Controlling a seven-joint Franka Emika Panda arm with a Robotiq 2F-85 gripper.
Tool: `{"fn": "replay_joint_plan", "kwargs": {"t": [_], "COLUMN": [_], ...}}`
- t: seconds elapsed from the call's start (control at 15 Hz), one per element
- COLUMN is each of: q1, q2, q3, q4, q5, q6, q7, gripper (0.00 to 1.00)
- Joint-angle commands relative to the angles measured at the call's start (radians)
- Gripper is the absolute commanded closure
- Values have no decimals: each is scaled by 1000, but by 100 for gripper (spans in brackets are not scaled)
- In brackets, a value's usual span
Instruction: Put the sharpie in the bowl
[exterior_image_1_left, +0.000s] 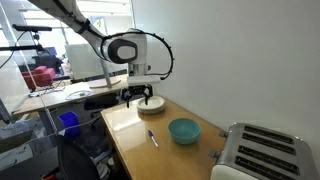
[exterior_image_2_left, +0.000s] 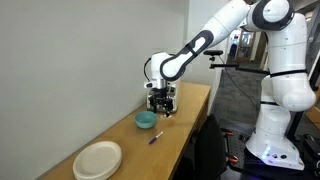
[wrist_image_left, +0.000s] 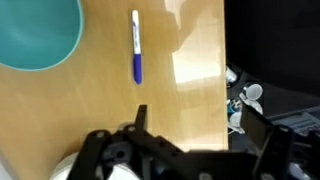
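Sharpie (wrist_image_left: 136, 47) lies flat on the wooden table (wrist_image_left: 190, 60), just beside the bowl (wrist_image_left: 35, 35) but outside its rim and not touching it. The gripper (exterior_image_1_left: 138, 99) hangs in the air apart from the bowl, jaws spread wide with nothing between them. White plates (exterior_image_2_left: 98, 160) sit well away from the bowl.

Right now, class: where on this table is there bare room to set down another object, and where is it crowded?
Bare wood lies between the white plates and the bowl, and between the sharpie and the toaster. It is tight where sharpie and bowl lie side by side.
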Motion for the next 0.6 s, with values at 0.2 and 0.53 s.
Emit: {"fn": "replay_joint_plan", "kwargs": {"t": [0.2, 0.53], "q1": [-31, -25], "q2": [2, 80], "q3": [30, 41], "q4": [1, 16], "q5": [-8, -32], "q6": [-1, 51], "q7": [6, 13], "gripper": [0, 0]}}
